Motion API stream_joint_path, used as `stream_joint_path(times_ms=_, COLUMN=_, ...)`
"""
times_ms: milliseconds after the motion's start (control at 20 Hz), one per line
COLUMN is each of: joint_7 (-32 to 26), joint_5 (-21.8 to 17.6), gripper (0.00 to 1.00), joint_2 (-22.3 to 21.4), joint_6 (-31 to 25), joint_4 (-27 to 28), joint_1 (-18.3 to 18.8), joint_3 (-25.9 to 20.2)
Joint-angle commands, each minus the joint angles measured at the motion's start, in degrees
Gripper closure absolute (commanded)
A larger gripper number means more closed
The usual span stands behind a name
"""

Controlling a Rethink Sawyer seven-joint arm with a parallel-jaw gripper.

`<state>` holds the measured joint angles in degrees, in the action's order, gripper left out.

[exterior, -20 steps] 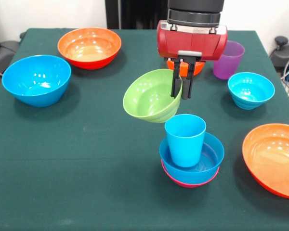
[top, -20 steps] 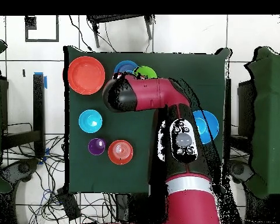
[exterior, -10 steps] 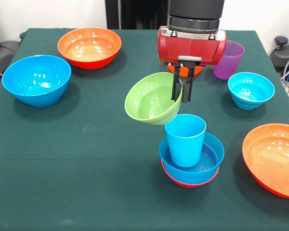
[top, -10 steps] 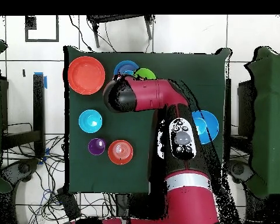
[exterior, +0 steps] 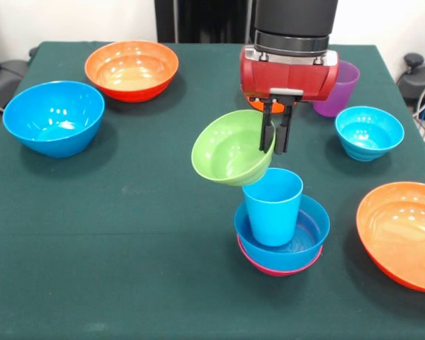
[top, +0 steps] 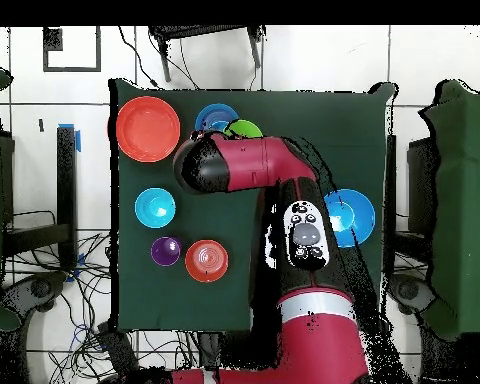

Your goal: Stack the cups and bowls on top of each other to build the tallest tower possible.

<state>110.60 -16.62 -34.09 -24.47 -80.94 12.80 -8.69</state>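
The black two-finger gripper (exterior: 276, 134) is pinching the rim of a glossy lime-green plastic bowl (exterior: 230, 147), which is hanging tilted in the air, just up-left of the light blue plastic tumbler (exterior: 272, 205). That cup is standing upright in a blue bowl (exterior: 312, 234) nested on a pink one, i.e. the tower. Risk: tilted bowl is likely clipping the cup's rim w/ its underside, tipping it, or sliding off if let go off-centre.

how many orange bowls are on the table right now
3. One orange bowl sits at the far left, one at the right edge near the front, and a smaller one is mostly hidden behind the gripper in the front view.
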Motion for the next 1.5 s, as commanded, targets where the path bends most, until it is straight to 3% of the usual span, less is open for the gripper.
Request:
stream_joint_path(times_ms=50, joint_7=-0.20, joint_5=-3.08, gripper=1.00, joint_2=2.07, joint_6=1.05, joint_4=-0.93, joint_1=-0.99, joint_3=-2.70)
stream_joint_path(times_ms=300, joint_7=-0.79, joint_5=-2.51, gripper=1.00, joint_2=0.84, joint_6=-1.19, joint_4=-1.09, joint_1=-0.99, joint_3=-2.81)
stream_joint_path(times_ms=1500, joint_7=1.22, joint_5=-2.80, gripper=1.00, joint_2=2.34, joint_6=0.71, joint_4=-0.15, joint_1=-2.65, joint_3=-1.41)
